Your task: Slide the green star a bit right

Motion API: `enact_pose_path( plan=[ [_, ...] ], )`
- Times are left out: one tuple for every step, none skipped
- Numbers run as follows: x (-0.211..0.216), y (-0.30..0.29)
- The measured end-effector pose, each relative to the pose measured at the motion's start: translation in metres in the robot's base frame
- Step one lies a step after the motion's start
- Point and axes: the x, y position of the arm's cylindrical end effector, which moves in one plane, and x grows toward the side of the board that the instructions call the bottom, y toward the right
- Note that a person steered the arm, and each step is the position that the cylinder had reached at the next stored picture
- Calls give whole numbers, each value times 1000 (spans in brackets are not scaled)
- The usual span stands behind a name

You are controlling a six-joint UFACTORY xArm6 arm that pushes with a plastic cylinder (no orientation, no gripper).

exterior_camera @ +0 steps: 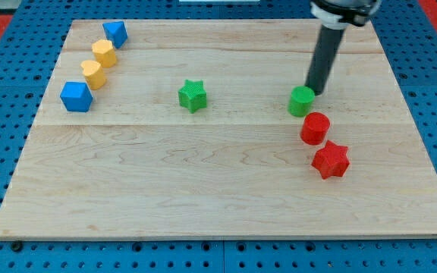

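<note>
The green star (192, 95) lies on the wooden board, a little left of the board's middle and in its upper half. My tip (312, 92) stands at the view's right, well apart from the star, just above and to the right of a green cylinder (301, 101), touching it or nearly so. The dark rod rises from the tip toward the view's top edge.
A red cylinder (315, 127) and a red star (331, 159) lie below the green cylinder. At the upper left a blue block (115, 32), two yellow blocks (104, 53) (92, 73) and a blue cube (76, 96) form a slanted row. The board (218, 189) rests on a blue perforated table.
</note>
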Motion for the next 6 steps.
enact_pose_path(
  plan=[
    [-13,-51],
    [23,-106],
    [79,-141],
    [75,-192],
    [25,-206],
    [-10,-194]
  ],
)
